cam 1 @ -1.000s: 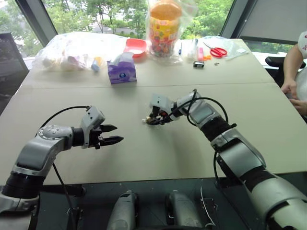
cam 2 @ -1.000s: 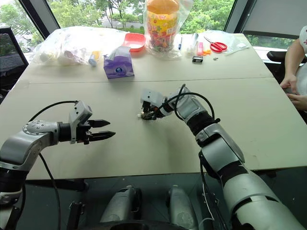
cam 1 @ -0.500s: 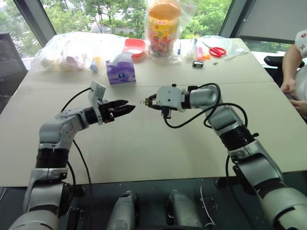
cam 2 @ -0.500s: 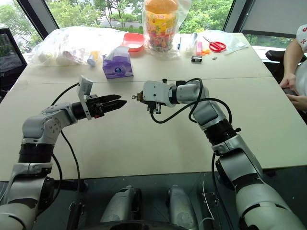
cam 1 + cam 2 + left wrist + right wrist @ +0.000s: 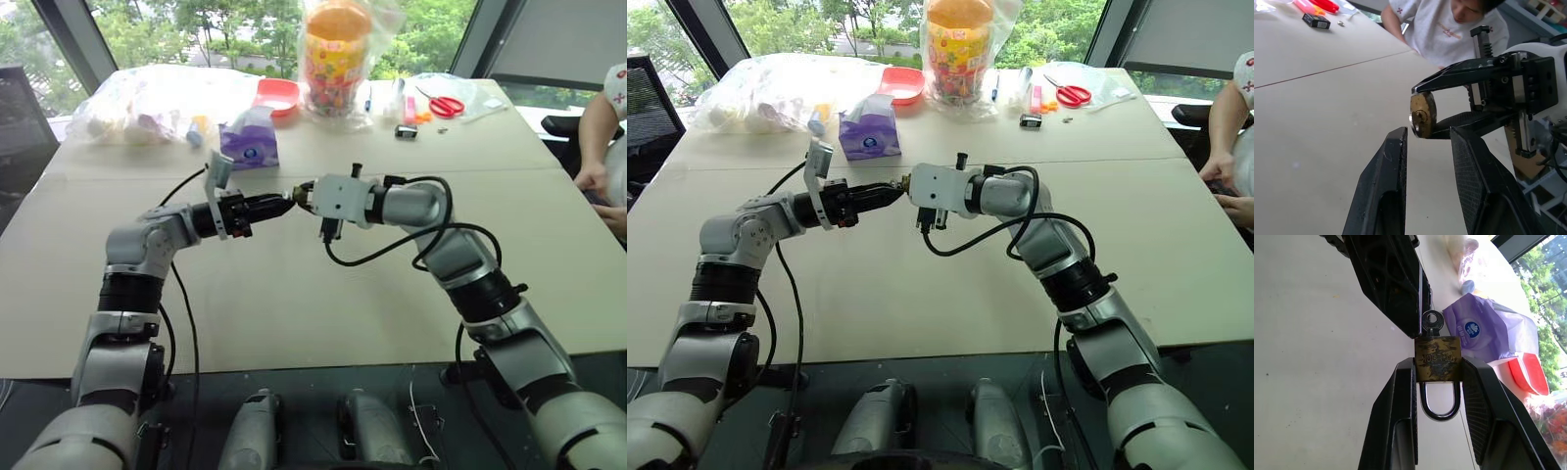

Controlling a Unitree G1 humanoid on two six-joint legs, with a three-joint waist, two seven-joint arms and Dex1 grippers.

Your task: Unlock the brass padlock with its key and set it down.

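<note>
Since a second ago both arms have risen off the table (image 5: pixel 323 323) and closed in, so from the head view my left gripper (image 5: pixel 286 204) now meets the tip of my right gripper (image 5: pixel 302 195) in mid-air, a pose I judge is meant to present the keyhole. From the left wrist, my own fingers (image 5: pixel 1388 186) stand partly apart just short of the brass padlock (image 5: pixel 1422 114), whose keyway faces them. From the right wrist, my right fingers (image 5: pixel 1400 416) are clamped on the padlock, shackle towards the wrist, the key (image 5: pixel 1432 324) seated in it beside the left fingers; stamped lettering there I cannot read, nor the tissue pack (image 5: pixel 1484 333) logo
</note>
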